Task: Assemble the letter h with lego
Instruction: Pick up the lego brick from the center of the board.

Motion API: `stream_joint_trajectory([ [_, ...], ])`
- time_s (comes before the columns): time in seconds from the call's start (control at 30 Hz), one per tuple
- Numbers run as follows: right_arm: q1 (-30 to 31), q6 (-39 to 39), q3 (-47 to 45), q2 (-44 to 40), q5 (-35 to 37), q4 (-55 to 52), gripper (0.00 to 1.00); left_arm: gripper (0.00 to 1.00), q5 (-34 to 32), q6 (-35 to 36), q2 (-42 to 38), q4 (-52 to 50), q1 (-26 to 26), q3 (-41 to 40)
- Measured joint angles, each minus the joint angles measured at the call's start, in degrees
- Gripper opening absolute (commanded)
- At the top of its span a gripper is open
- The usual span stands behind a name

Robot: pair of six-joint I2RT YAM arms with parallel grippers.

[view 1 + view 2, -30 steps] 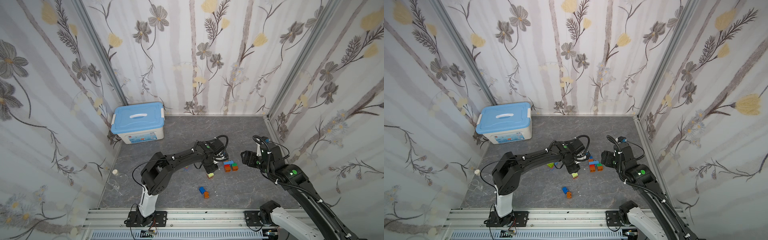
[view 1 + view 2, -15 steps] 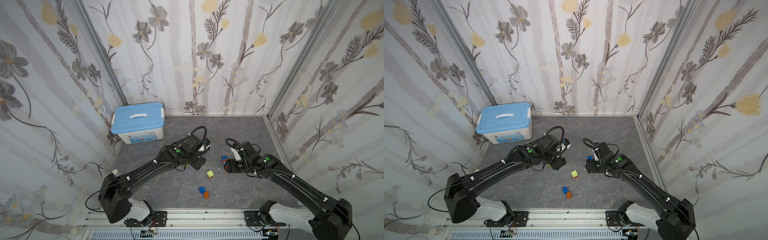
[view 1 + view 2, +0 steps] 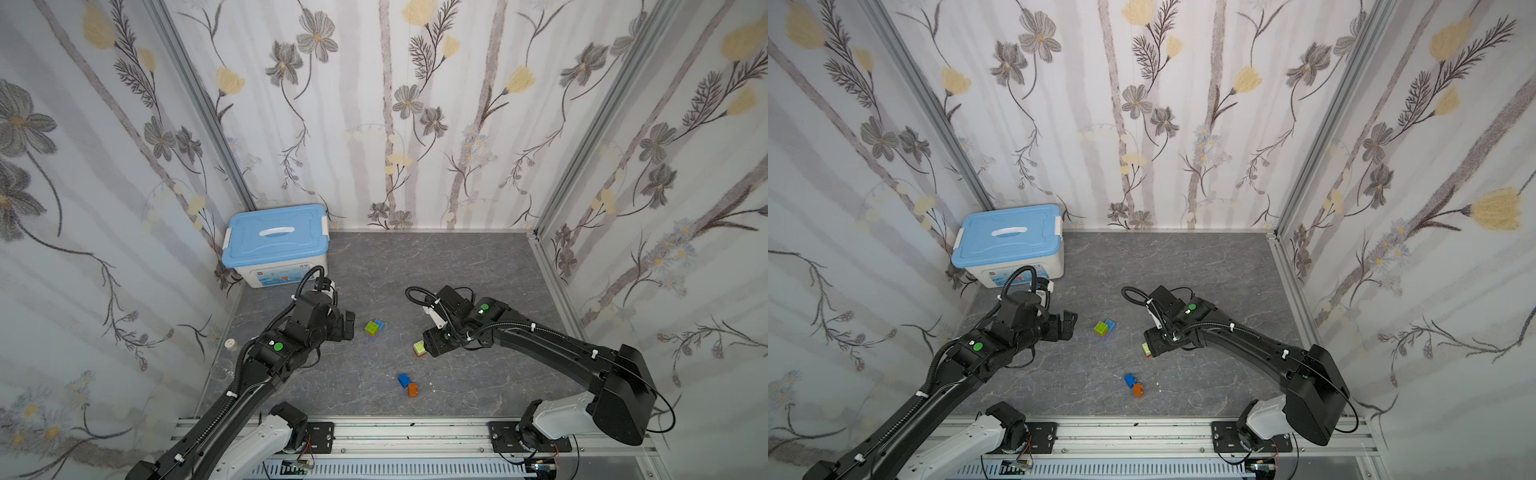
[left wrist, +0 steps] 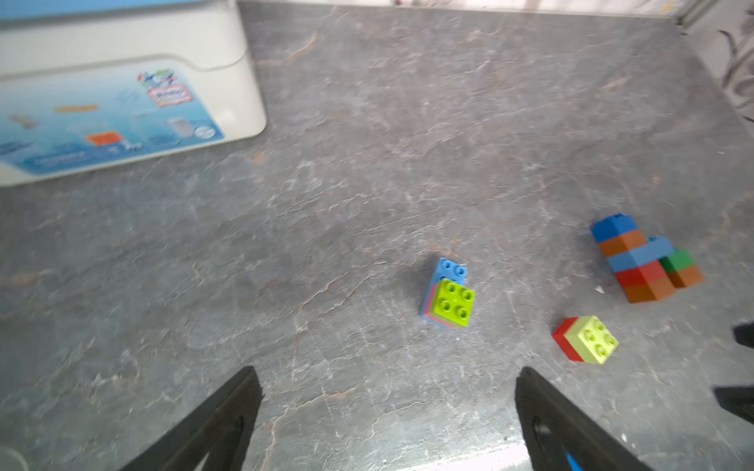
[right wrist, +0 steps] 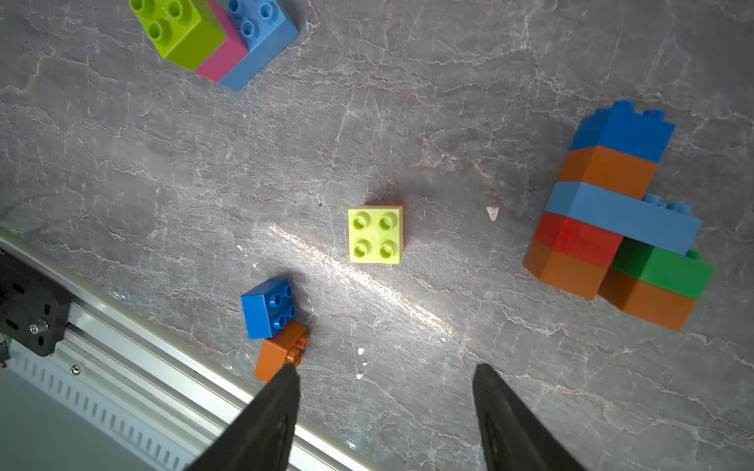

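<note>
The left gripper [image 4: 387, 383] gapes wide and empty near the lime, pink and light-blue plastic brick stack [image 3: 374, 328] on the grey worktop [image 3: 457, 266]. The right gripper [image 5: 383, 387], half-spread and empty, hovers by the lime-on-red brick pair [image 5: 375, 234]. I judge it should centre squarely over the pair's flat sides before closing.

Grey marbled table [image 4: 367, 122], white storage box [image 4: 122, 81] with a blue label upper left of the frame, lime-pink-blue lego stack [image 4: 451, 301] at centre, lime-on-red brick pair [image 4: 587, 340] lower right, multicoloured lego build [image 4: 644, 261] at right, left pincer [image 4: 386, 371] spread wide, empty, at bottom edge
</note>
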Motion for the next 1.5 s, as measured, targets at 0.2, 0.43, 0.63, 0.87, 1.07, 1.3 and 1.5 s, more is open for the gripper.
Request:
stream_joint_trajectory([
  [0.2, 3.67, -0.92, 0.61, 2.16, 0.87, -1.14, 0.65, 1.0, 1.6, -2.84, 3.23, 2.4, 4.39, -0.63],
  [0.43, 10.03, -0.81, 4.46, 4.63, 0.98, -3.87, 0.66, 1.0, 3.89, -4.46, 4.0, 3.96, 9.38, -1.29],
  [0.63, 14.23, 0.46, 3.5, 8.55, 0.87, -3.85, 0.68, 1.0, 6.71, -5.6, 6.23, 5.51, 11.58, -1.75],
  [0.87, 16.17, 2.8, 5.68, 17.84, 0.02, 0.66, 0.6, 1.0, 7.89, -7.13, 8.52, 5.53, 13.4, -1.68],
  [1.07, 16.39, 2.95, 7.1, 20.41, 1.11, 2.71, 0.5, 1.0, 9.53, -8.09, 8.98, 6.12, 14.8, -1.31],
  [1.3, 16.63, 4.61, 7.04, 23.91, 1.29, 3.91, 0.38, 1.0, 10.16, -8.31, 8.76, 6.4, 15.91, -1.81],
  [1.5, 16.72, 4.85, 8.31, 25.09, 2.21, 3.87, 0.25, 1.0, 10.97, -8.5, 8.09, 6.71, 16.31, -1.9],
])
